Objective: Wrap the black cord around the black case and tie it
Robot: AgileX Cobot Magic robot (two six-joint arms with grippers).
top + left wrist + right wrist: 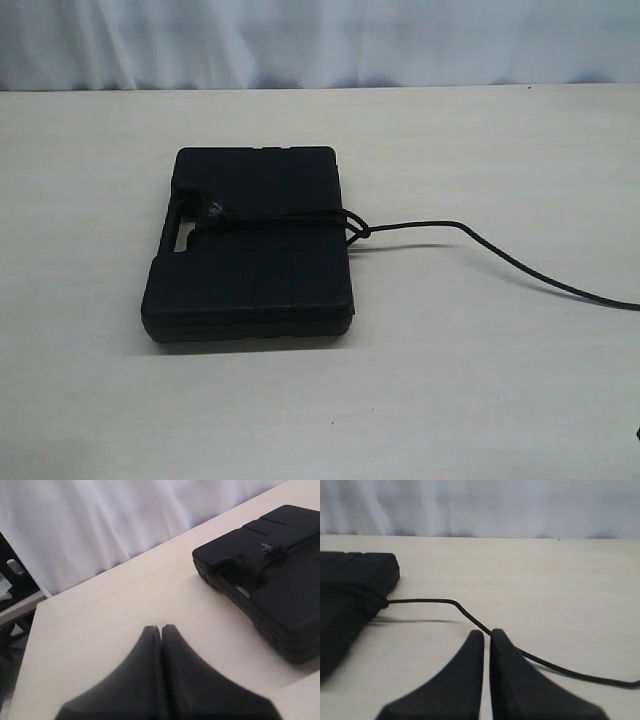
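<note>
The left gripper (161, 628) is clenched on nothing, its 2 fingers pressed together above the table (100, 630). The right gripper (486, 632) is closed too, with nothing between its fingers. The black cord (430, 600) passes behind its tips, and I cannot tell whether they touch. The table is pale, matte and light-wood in tone, with a white curtain (320, 40) behind it at 12 o'clock. In the exterior view the black case (260, 270) lies flat, slightly toward 9 o'clock of centre, its handle cutout facing 9 o'clock. It looks nearly square from here, so its long axis is unclear. The cord crosses the lid from 9 to 3 o'clock and knots at the 3 o'clock edge. From there it trails over the table toward 4 o'clock and out of frame.
</note>
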